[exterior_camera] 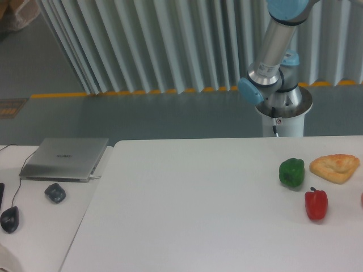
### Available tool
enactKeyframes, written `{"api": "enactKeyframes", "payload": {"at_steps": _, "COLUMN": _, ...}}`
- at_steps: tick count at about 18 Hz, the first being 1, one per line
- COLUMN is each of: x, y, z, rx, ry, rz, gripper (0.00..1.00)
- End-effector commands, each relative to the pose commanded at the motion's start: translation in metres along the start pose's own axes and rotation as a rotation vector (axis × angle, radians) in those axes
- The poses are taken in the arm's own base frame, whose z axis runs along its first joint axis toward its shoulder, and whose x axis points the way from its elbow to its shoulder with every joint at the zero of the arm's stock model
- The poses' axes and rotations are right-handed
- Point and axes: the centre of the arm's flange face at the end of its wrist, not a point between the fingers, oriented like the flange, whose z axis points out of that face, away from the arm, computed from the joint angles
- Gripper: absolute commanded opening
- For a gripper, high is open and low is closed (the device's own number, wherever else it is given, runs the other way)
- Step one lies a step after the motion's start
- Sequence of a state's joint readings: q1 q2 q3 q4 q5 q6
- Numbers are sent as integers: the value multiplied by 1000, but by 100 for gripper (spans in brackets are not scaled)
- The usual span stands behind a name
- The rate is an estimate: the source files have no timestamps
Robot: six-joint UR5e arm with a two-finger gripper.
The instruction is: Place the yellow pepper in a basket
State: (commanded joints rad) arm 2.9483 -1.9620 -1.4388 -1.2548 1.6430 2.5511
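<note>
**Two peppers on the table, gripper out of frame**

Two peppers are seen on the white table: a green pepper beside a flat pastry, and a red pepper just below them; the robot arm rises out of frame, so its gripper is not shown; neither yellow pepper nor basket is visible; a closed laptop lies left.

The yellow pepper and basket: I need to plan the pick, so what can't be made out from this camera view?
- Yellow pepper: not in view.
- Basket: not in view.
- Gripper and fingers: outside the frame; the arm is cut off at the top edge.
- Red sliver: cropped by the right edge, unidentifiable.
</note>
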Motion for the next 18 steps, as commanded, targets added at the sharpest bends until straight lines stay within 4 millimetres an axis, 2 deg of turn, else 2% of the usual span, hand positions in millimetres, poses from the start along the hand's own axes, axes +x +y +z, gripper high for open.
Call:
{"api": "enactKeyframes", "payload": {"at_steps": 5, "x": 1, "y": -1, "z": 2, "rx": 52, "ry": -53, "rz": -50, "gripper": 100}}
{"api": "enactKeyframes", "payload": {"at_steps": 9, "x": -10, "y": -20, "z": 0, "rx": 200, "ry": -120, "rz": -218, "gripper": 100}}
{"api": "enactKeyframes", "payload": {"at_steps": 12, "x": -17, "y": -29, "z": -7, "rx": 214, "ry": -137, "rz": -257, "gripper": 100}}
{"api": "enactKeyframes", "payload": {"at_steps": 15, "x": -37, "y": -59, "z": -29, "rx": 192, "ry": -142, "rz": -272, "gripper": 100}}
{"api": "enactKeyframes", "payload": {"at_steps": 16, "x": -44, "y": -74, "z": -41, "rx": 160, "ry": -130, "rz": -248, "gripper": 100}}
{"api": "enactKeyframes", "payload": {"at_steps": 18, "x": -59, "y": -102, "z": -46, "rx": 86, "ry": -69, "rz": -208, "gripper": 100}}
